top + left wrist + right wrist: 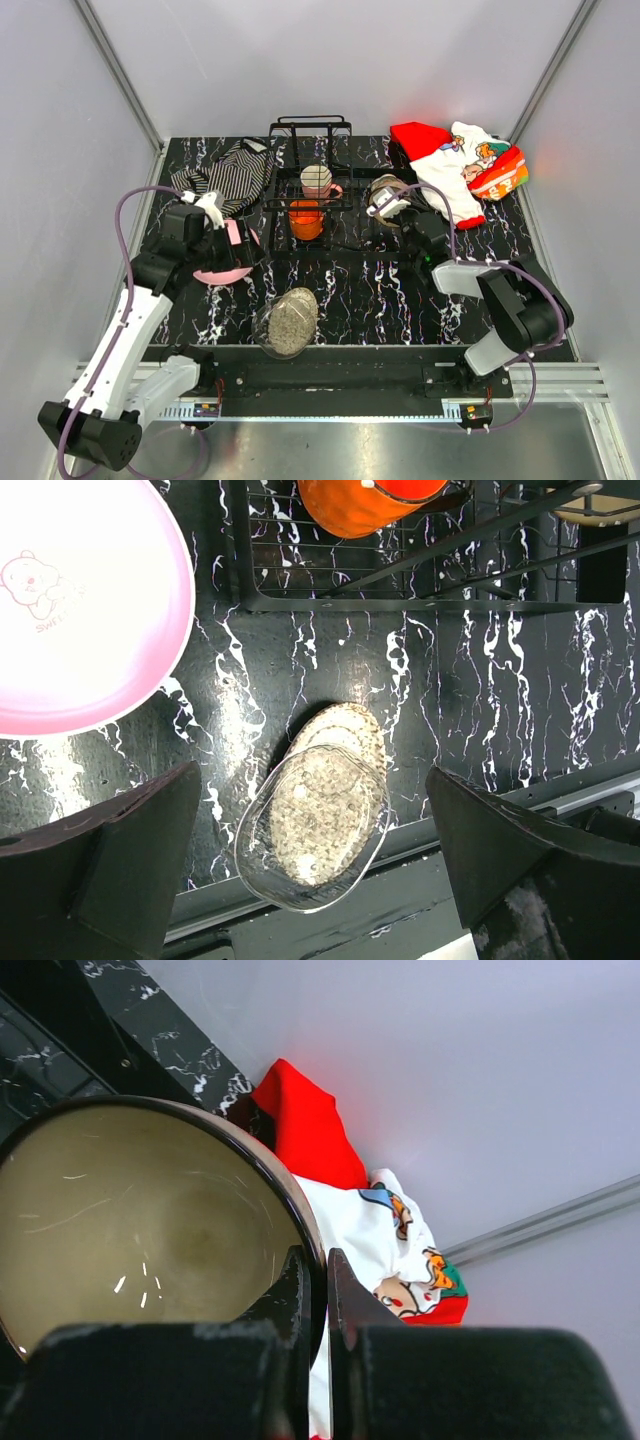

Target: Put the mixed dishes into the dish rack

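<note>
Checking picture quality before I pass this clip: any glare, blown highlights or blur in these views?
Top external: sharp, evenly lit, red-white printed cloth oversaturated. Left wrist: pink round plate washed out, glare on the glossy table. Right wrist: brownish bowl shows small glints; the near jaws are blurred.

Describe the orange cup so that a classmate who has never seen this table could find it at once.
Start at the black wire dish rack standing at the back middle of the dark marbled table. Two vessels sit inside it; the orange cup is the front one, glossy bright orange, unlike the pale cream-pink mug behind it.
</note>
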`<state>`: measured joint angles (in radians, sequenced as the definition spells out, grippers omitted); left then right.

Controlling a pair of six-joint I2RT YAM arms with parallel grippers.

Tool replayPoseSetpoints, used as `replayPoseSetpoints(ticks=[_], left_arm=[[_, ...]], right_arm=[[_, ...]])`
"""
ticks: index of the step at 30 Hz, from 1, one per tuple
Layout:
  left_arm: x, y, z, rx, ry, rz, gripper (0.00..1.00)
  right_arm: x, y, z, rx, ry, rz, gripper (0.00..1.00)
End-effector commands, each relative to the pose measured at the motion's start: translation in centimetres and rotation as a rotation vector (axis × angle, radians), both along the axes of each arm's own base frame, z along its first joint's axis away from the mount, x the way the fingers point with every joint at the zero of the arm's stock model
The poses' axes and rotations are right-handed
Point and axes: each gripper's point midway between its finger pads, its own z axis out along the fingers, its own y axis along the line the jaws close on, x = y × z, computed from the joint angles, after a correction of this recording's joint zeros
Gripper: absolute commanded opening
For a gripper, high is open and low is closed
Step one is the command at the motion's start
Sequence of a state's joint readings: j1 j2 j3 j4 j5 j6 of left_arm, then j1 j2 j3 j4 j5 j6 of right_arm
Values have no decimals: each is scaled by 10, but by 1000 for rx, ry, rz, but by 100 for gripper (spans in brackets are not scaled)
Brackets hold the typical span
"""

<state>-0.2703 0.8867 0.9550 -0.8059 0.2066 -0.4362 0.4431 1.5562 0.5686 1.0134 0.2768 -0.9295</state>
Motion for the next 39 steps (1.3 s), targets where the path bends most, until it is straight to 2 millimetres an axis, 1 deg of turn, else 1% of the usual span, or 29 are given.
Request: replayPoseSetpoints(ticks=[1, 2, 4, 5, 7, 8, 10, 11, 13, 14, 20, 22, 23, 29, 35, 39], left_arm=[[14, -8, 24, -34, -86, -39, 99], [15, -9, 25, -36, -88, -43, 99], [17, -10, 27, -38, -91, -47, 99], [18, -11, 26, -36, -86, -49, 99], [20, -13, 27, -38, -85, -60, 99], [23, -13, 26, -34, -81, -63, 99], [26, -15, 27, -34, -79, -72, 99], [28, -16, 25, -28, -67, -80, 99], [32, -18, 25, -28, -60, -87, 99], [34, -18, 25, -28, -61, -89, 99], [43, -23, 23, -42, -54, -86, 99], [44, -22, 21, -40, -47, -81, 99], [45, -21, 21, -38, -50, -79, 99], [45, -19, 19, -31, -48, -74, 99], [47, -16, 18, -24, -47, -64, 99], [49, -15, 15, -22, -41, -57, 99]], right_arm=[[7, -10, 81, 30, -304, -39, 0], [8, -10, 85, 16, -322, -41, 0], [13, -13, 85, 10, -335, -56, 0], [13, -14, 90, 10, -361, -66, 0], [17, -13, 88, -14, -364, -65, 0], [16, -14, 92, -19, -388, -71, 0], [16, -13, 92, -24, -401, -65, 0], [15, -12, 95, -32, -415, -58, 0], [16, -10, 93, -37, -422, -53, 0], [15, -10, 97, -36, -442, -50, 0], [17, 2, 96, -91, -463, 20, 0], [16, 4, 94, -110, -465, 42, 0], [15, 8, 93, -121, -469, 73, 0], [21, 8, 80, -156, -453, 119, 0], [25, 15, 68, -125, -427, 199, 0], [30, 15, 60, -114, -409, 216, 0]])
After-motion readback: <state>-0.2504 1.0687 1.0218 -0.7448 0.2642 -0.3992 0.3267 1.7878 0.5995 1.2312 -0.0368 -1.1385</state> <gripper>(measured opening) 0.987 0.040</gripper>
